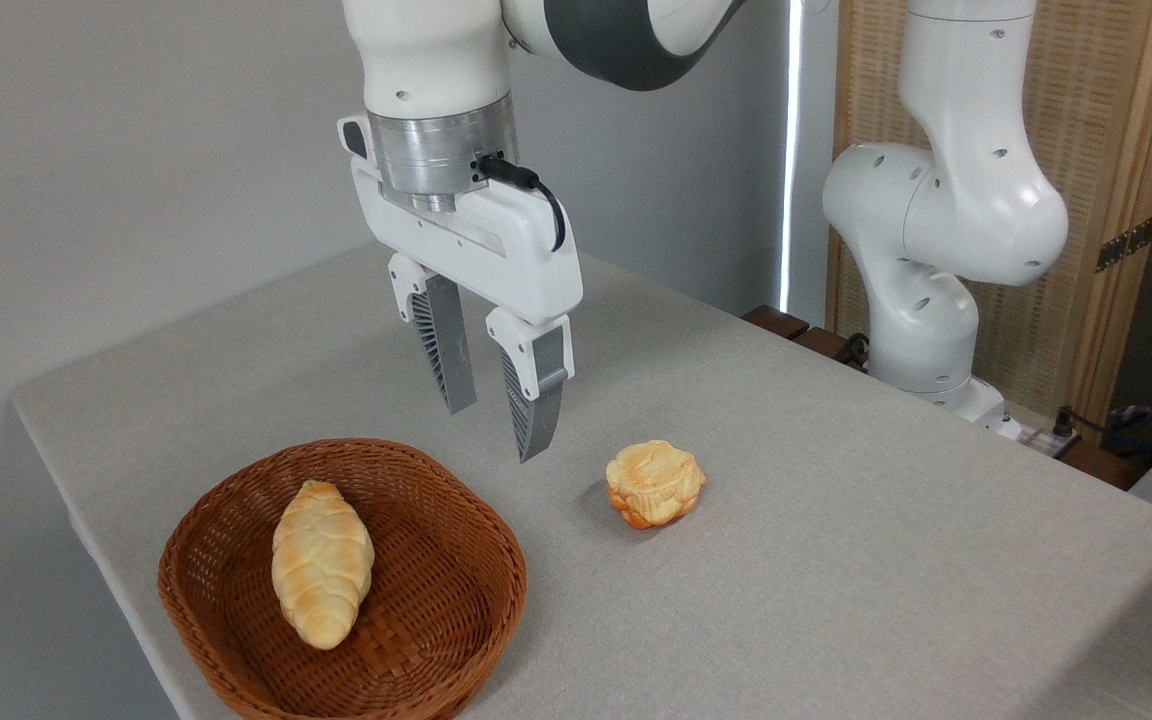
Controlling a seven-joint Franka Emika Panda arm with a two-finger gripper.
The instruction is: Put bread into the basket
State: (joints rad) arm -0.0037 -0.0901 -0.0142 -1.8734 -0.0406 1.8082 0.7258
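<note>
The bread (654, 484), a small golden-orange bun with a cracked, puffed top, lay bare on the grey tabletop (836, 560), roughly midway across it and closer to the front edge than the back. It sat apart from the basket, just beyond that basket's right rim. The gripper (496, 430) hung in the air above the tabletop, to the left of the bun and higher than it, so nothing touched the bread. Its two ribbed grey fingers (534, 410) pointed downward with a clear gap between them, parted and holding nothing; their tips stood over the strip of cloth between the bun and the back rim of the basket.

The basket (226, 640), an oval of brown woven wicker with low sides, rested near the front left corner of the tabletop. Inside it, left of centre, lay a longer pale braided loaf (321, 562), lengthwise on the woven floor.

The basket's lowest rim ran out of the bottom of the view, and the front edge of the tabletop was likewise cut off. The upper part of the white arm (936, 220) left the view at the top; its base stood behind the tabletop's far right edge, before a woven screen (1086, 130). Dark items at the far right were too cropped to make out.
</note>
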